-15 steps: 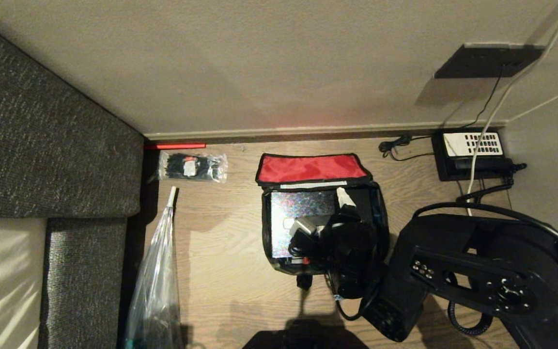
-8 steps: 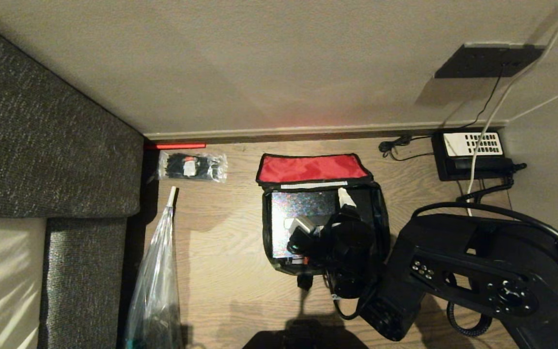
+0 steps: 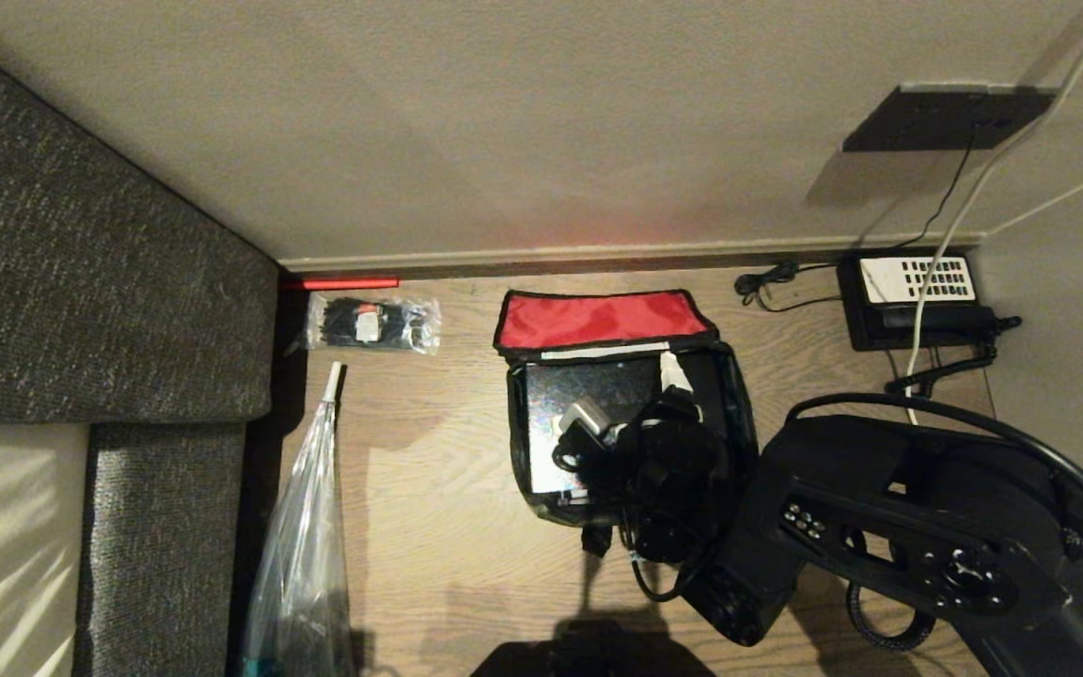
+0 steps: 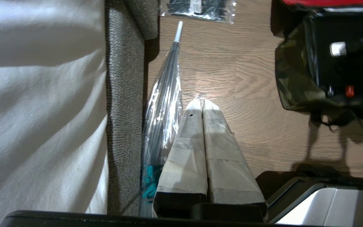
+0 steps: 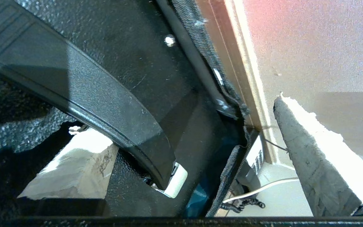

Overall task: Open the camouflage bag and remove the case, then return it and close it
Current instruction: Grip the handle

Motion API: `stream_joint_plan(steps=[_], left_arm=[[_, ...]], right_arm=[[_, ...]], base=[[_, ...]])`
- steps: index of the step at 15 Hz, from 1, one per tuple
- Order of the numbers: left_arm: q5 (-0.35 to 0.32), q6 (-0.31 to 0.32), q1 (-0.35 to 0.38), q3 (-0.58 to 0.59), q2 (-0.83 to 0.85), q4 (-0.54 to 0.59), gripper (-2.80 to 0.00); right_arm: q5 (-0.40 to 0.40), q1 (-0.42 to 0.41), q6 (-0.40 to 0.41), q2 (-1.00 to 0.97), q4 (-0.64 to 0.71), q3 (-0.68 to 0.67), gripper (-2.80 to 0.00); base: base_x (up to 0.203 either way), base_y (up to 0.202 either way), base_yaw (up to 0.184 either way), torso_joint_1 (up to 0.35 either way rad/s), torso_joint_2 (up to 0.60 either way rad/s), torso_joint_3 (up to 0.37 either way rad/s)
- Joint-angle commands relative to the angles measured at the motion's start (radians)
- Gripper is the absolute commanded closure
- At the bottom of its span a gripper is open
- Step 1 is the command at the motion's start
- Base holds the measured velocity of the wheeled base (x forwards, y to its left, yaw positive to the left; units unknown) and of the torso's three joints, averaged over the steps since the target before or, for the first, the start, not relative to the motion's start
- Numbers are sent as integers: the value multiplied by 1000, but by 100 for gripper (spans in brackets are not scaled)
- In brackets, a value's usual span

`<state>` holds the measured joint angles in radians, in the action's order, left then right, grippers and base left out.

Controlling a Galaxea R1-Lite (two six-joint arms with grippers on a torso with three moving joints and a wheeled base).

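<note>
The work area was a wood-grain floor (image 3: 429, 527) in a corner bounded by a beige wall, with a grey fabric sofa (image 3: 81, 282) at 9 o'clock. The soft, boxy camouflage bag (image 3: 527, 489) in green, tan and black stood on the floor at the centre of the head view, just short of the skirting board. Its lid, lined in red (image 3: 603, 318), lay thrown back toward 12 o'clock.

The flat, dark rectangular case (image 3: 546, 414) with the glittery speckled face lay inside the open bag. Its long axis, as far as it showed, ran from 9 to 3 o'clock, parallel to the bag's front and back walls.

My right gripper (image 3: 631, 400) was inside the bag opening, above the case. Its taped fingers (image 5: 314, 148) were spread wide and pinched nothing. One finger stood at the bag's far edge, the other over the case's middle.

My left gripper (image 4: 203, 104) was parked at 8 o'clock, well apart from the bag, fingers pressed together and empty.

Judgement: the right arm was the nearer one. The case lay directly below its fingers, so the coming move turned on a straight descent.
</note>
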<state>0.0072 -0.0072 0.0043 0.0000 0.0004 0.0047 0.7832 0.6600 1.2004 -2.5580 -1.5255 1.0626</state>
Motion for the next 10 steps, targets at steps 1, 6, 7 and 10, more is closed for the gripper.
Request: stream_joint_plan(steps=[1,6,7,10], left_arm=[[0,0,0,3,0,0,0],[0,0,0,3,0,0,0],[0,0,0,3,0,0,0],[0,0,0,3,0,0,0]], right_arm=[[1,6,-12,-19,-4,-49,-280],[8,51,-69,-27,-4,-53,0],[8,53,-71,-30,-4,-50,0],[13,53,-69,-26,-4,-32,0]], base=[[0,0,0,0,0,0],[0,0,0,0,0,0],[0,0,0,0,0,0],[0,0,0,0,0,0]])
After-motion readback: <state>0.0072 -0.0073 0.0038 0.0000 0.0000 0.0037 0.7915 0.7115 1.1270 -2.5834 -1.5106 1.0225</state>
